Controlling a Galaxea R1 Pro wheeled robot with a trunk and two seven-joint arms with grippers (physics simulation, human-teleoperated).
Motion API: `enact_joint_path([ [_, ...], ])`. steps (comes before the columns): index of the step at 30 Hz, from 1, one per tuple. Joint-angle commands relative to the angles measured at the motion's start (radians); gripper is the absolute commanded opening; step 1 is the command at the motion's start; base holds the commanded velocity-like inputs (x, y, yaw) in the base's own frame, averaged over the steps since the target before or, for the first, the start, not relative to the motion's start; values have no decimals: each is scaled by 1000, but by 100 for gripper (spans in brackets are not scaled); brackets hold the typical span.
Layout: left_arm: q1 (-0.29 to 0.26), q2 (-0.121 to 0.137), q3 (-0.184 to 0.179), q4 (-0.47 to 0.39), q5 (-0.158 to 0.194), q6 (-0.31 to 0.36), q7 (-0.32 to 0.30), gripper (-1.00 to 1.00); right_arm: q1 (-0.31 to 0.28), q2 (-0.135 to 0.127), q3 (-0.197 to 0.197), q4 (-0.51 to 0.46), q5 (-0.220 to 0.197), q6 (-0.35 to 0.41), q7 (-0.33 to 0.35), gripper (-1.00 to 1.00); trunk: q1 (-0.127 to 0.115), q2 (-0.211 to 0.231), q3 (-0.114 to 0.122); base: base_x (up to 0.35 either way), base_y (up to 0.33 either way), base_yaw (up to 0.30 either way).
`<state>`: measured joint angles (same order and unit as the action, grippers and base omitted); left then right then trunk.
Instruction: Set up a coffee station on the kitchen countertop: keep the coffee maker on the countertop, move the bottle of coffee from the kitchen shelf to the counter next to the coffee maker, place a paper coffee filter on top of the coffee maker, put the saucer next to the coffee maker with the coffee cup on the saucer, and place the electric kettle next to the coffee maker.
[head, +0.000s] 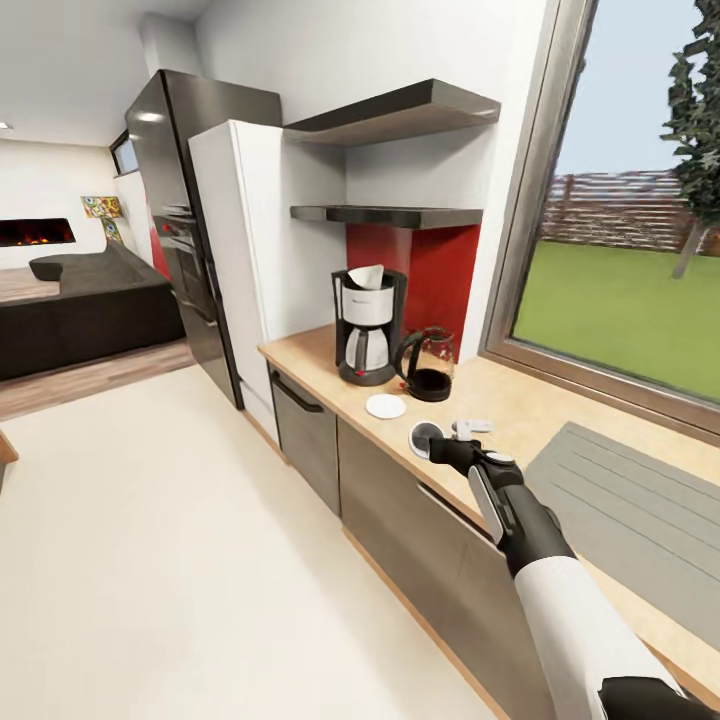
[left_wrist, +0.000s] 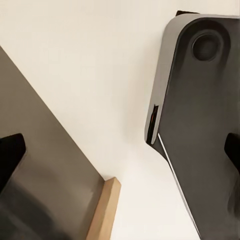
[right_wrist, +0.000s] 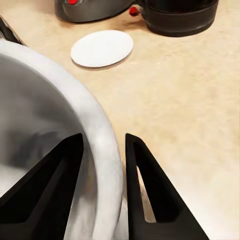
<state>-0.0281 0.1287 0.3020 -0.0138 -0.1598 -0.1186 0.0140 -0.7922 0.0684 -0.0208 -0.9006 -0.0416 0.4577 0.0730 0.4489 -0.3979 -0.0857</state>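
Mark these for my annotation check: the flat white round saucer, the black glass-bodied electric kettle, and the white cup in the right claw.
Flat white round saucer (head: 386, 406), head view, centre of its top.
Black glass-bodied electric kettle (head: 430, 384), head view, dark base.
White cup (right_wrist: 97, 145), right wrist view, rim.

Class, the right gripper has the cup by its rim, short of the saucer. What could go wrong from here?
1. The right gripper pinches only the thin rim of the coffee cup, so the cup may slip or tilt while it is carried.
2. The saucer lies close to the electric kettle and the coffee maker, so the cup could knock either of them.
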Motion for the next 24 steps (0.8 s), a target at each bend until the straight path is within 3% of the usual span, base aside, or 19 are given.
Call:
enact_joint_path([
  [1, -1, 0, 8, 2, -10, -4, 2, 100, -1, 1, -2, -1, -4, 5, 2, -100, 1, -2, -2, 292, 222, 0],
  [24, -1, 0, 8, 2, -10, -4, 2, 100, -1, 4, -2, -3, -6, 4, -1, -100, 1, -2, -1, 289, 226, -32],
])
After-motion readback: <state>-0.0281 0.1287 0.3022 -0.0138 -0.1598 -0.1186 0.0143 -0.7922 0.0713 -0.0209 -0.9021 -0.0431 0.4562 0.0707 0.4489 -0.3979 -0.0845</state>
